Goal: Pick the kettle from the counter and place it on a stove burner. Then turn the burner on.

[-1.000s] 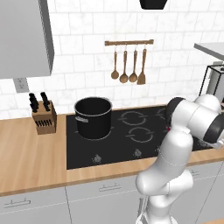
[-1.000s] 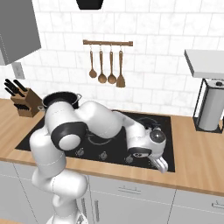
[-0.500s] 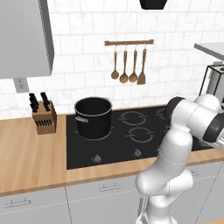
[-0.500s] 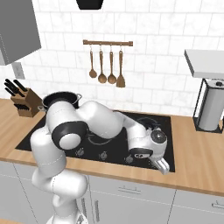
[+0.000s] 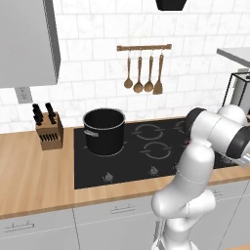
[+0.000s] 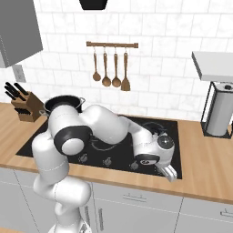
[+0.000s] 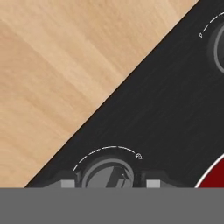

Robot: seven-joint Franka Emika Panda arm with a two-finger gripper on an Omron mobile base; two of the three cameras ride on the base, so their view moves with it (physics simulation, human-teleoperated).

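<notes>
Fig.: fingers (image 7: 66,183) stood part-open astride the front knob (image 7: 107,173), w/ gaps either side, gripping nothing. Kettle (image 6: 157,130) sat mostly hidden behind the wrist, on the hob's right side; a red arc of it showed nearby. Probably best to back off along the knob axis w/o nudging it.

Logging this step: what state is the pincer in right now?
Pincer: jaws apart either side of a stove knob, holding nothing; whether they touch it cannot be told.
</notes>
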